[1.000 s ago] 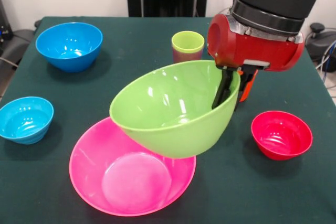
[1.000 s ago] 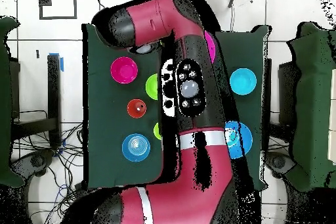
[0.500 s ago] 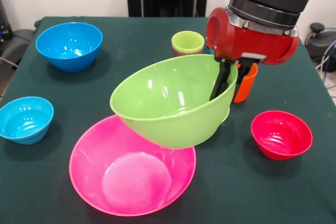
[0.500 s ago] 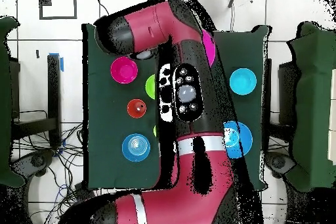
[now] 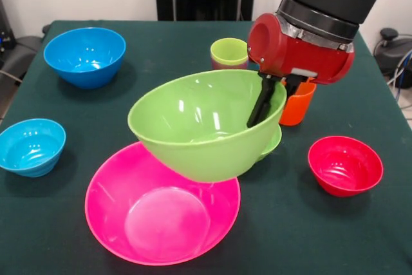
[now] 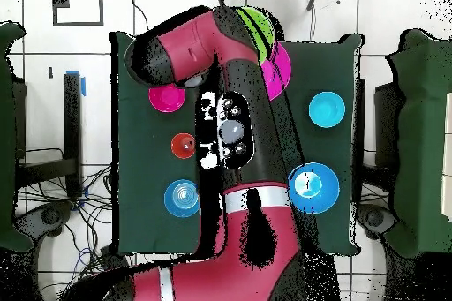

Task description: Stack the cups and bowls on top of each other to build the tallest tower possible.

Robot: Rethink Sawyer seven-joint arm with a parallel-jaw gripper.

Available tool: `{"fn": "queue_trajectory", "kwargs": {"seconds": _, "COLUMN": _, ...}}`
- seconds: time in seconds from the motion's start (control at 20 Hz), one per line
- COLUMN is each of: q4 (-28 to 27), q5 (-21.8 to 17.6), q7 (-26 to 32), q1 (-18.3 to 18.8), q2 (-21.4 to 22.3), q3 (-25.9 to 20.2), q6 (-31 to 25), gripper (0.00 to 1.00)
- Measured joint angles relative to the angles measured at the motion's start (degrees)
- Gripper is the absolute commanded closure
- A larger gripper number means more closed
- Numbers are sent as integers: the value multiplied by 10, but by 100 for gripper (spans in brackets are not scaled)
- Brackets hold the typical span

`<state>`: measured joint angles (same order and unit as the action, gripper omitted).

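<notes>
Arm reaching down fr above, gripper [image 5: 271, 92] clamped on large green bowl [image 5: 203, 123] rim, tilted over pink bowl [image 5: 129, 223].

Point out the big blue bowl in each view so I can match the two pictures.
Front view: the big blue bowl stands at the upper left, near the table's corner.
Overhead view: it sits at the lower right, just right of the arm.
Shared landmark: the small light-blue bowl, below the big one in the front view and above it in the overhead view.
</notes>
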<state>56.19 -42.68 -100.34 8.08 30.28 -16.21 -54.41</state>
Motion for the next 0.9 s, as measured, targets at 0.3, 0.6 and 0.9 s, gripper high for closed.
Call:
{"fn": "queue_trajectory", "kwargs": {"seconds": 0.3, "q4": 0, "q5": -48, "q7": 0, "q1": -40, "q2": 1, "q3": 35, "q6": 0, "gripper": 100}}
{"fn": "queue_trajectory", "kwargs": {"seconds": 0.6, "q4": 0, "q5": -85, "q7": 0, "q1": -84, "q2": 0, "q3": 73, "q6": -3, "gripper": 100}}
{"fn": "queue_trajectory", "kwargs": {"seconds": 0.9, "q4": 0, "q5": -96, "q7": 0, "q1": -113, "q2": -4, "q3": 103, "q6": -22, "gripper": 100}}
